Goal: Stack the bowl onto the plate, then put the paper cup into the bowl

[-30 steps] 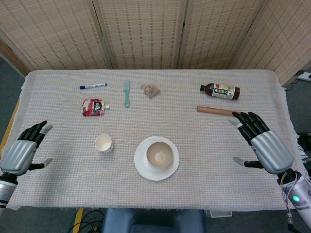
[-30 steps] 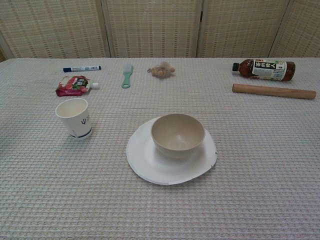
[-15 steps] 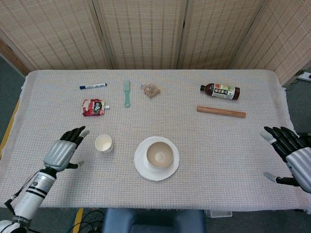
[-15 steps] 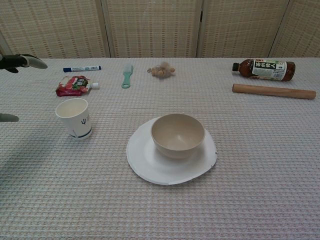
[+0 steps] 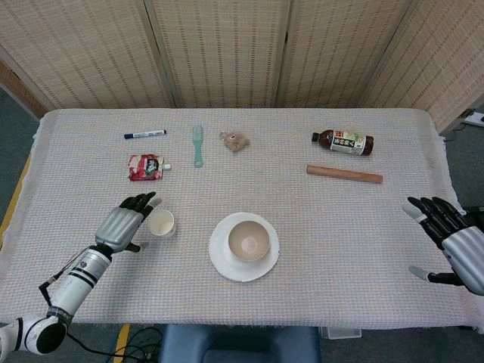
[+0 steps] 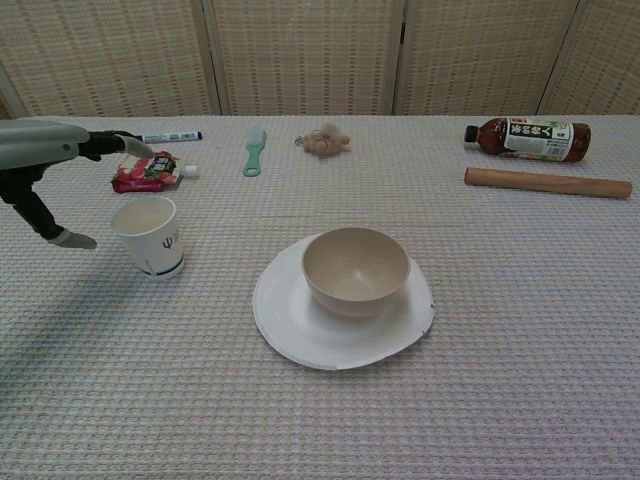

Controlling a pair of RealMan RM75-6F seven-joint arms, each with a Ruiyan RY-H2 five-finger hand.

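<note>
The bowl (image 5: 248,240) is seated on the plate (image 5: 221,257). The cup (image 5: 161,223) is flanked by the left robot hand (image 5: 127,225), spread and empty. The right robot hand (image 5: 452,240) is held spread and empty.

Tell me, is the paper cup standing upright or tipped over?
Upright. The paper cup stands on its base on the table, open mouth up, in both views.

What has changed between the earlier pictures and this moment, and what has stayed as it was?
The left hand has swung in from the table's left edge to just beside the paper cup, fingers apart, not yet gripping it. The right hand has drawn back to the right edge, open. The bowl stays on the plate; the cup and everything else has not moved.
</note>
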